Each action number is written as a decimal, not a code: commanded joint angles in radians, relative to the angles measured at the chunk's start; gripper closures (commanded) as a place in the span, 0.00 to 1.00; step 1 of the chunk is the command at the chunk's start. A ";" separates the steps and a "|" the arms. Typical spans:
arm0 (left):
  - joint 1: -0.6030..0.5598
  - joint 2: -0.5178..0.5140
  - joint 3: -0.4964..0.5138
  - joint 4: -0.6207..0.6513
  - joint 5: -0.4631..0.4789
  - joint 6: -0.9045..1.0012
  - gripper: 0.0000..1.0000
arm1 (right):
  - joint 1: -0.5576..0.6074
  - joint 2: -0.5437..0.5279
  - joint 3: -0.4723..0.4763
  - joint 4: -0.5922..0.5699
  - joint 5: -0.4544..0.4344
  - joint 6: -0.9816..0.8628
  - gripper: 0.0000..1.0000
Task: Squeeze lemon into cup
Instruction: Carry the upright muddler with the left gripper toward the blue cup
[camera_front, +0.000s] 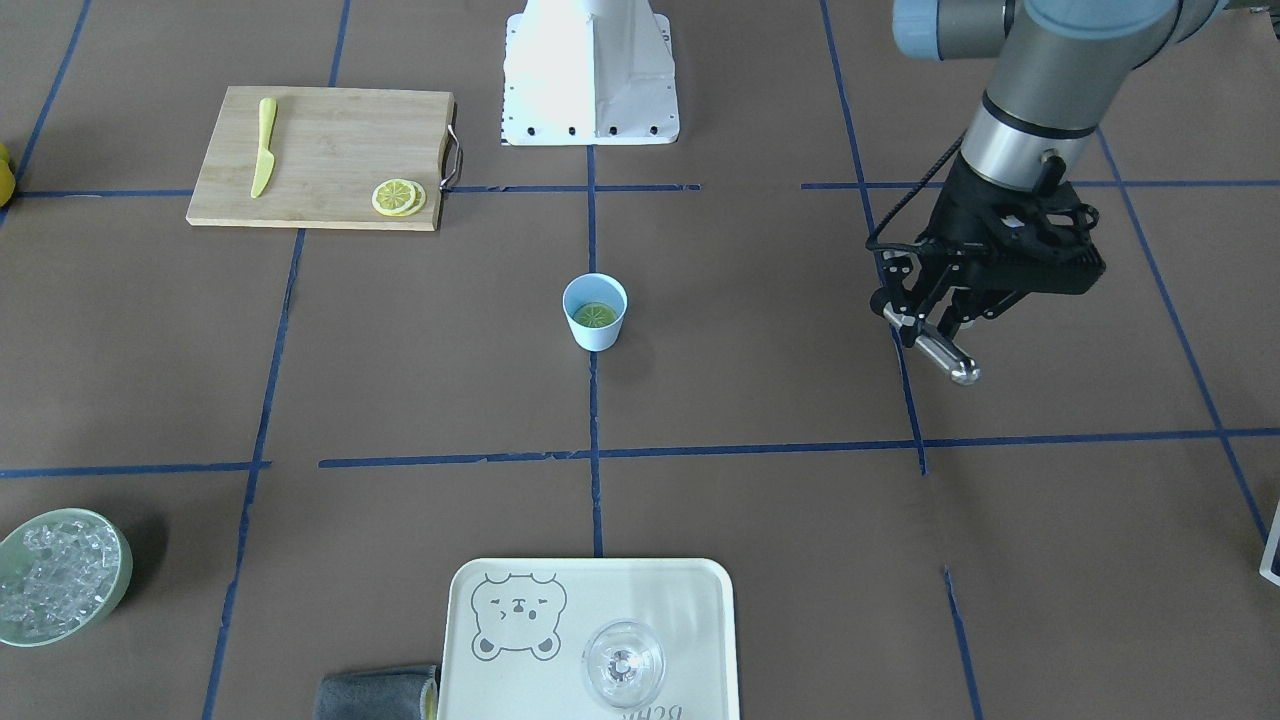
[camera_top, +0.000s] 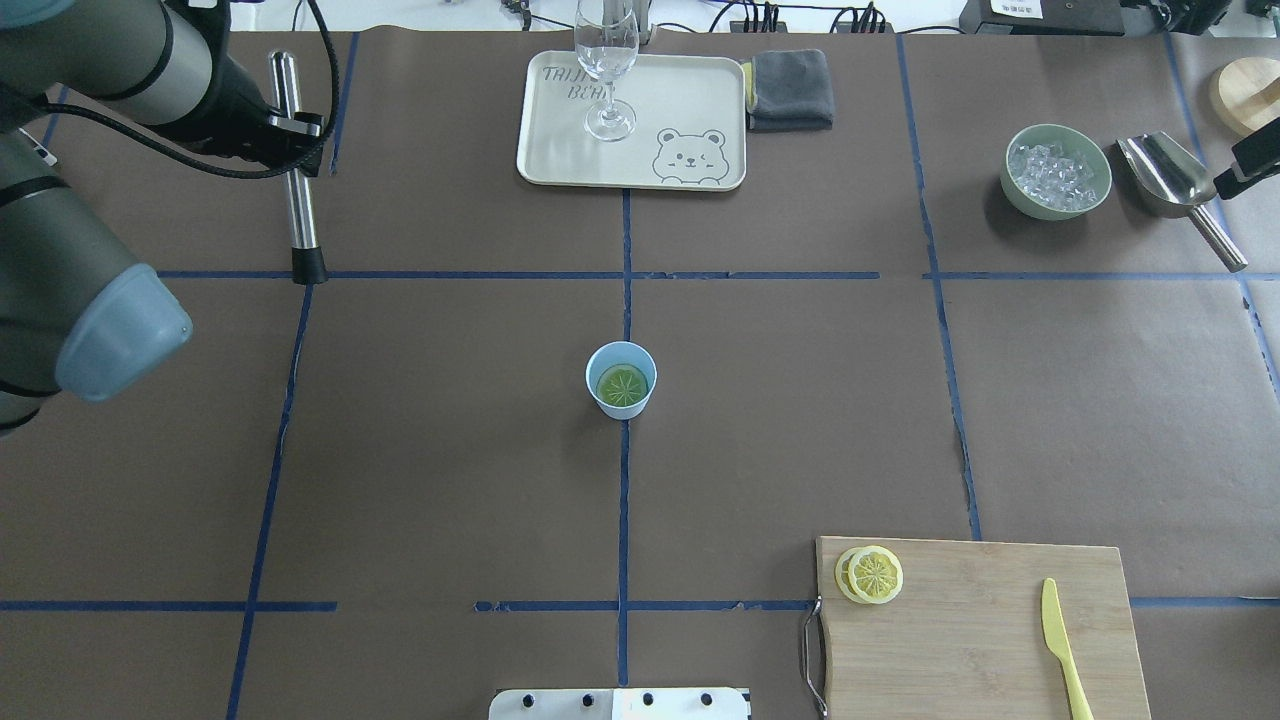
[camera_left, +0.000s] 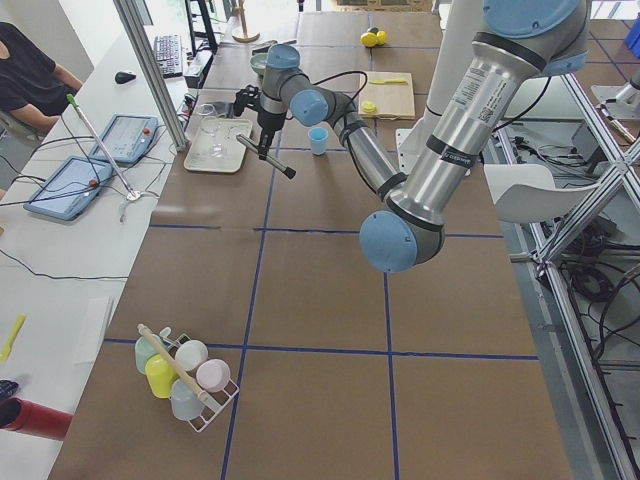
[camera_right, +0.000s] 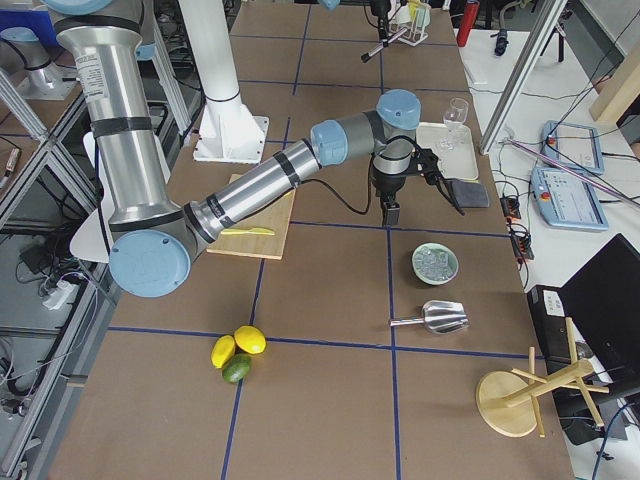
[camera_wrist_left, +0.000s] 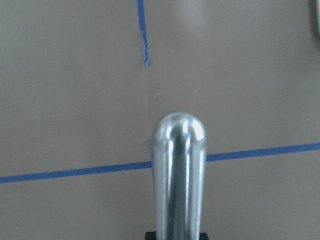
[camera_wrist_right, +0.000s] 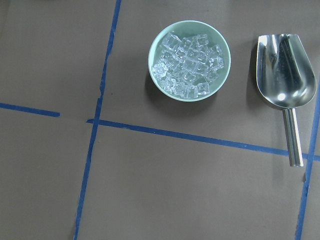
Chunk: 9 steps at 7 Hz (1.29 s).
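Note:
The small pale blue cup (camera_front: 595, 338) (camera_top: 621, 403) stands at the table's middle on a blue tape line. One lemon slice (camera_front: 594, 316) (camera_top: 621, 385) lies flat inside it and looks greenish. Two more slices (camera_front: 398, 197) (camera_top: 870, 574) lie stacked on the cutting board's corner. My left gripper (camera_front: 925, 325) (camera_top: 297, 130) hovers well off to the cup's side, shut on a steel rod (camera_top: 300, 210) (camera_wrist_left: 179, 165) with a rounded end. My right gripper (camera_right: 388, 212) hangs above the ice bowl; I cannot tell whether it is open or shut.
A wooden cutting board (camera_front: 320, 150) carries a yellow plastic knife (camera_front: 264, 145). A cream tray (camera_front: 590, 600) holds a clear glass (camera_front: 622, 662), with a grey cloth (camera_front: 375, 692) beside it. The green bowl of ice (camera_wrist_right: 190, 60) and a steel scoop (camera_wrist_right: 286, 70) sit together.

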 joint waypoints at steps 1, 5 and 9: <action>0.174 -0.028 -0.106 -0.015 0.227 -0.093 1.00 | 0.000 -0.013 -0.002 0.000 0.001 0.000 0.00; 0.450 -0.032 -0.202 -0.180 0.676 -0.180 1.00 | 0.001 -0.019 -0.003 0.000 0.002 0.000 0.00; 0.521 -0.057 0.065 -0.567 0.791 -0.165 1.00 | 0.000 -0.021 -0.022 -0.002 0.002 0.000 0.00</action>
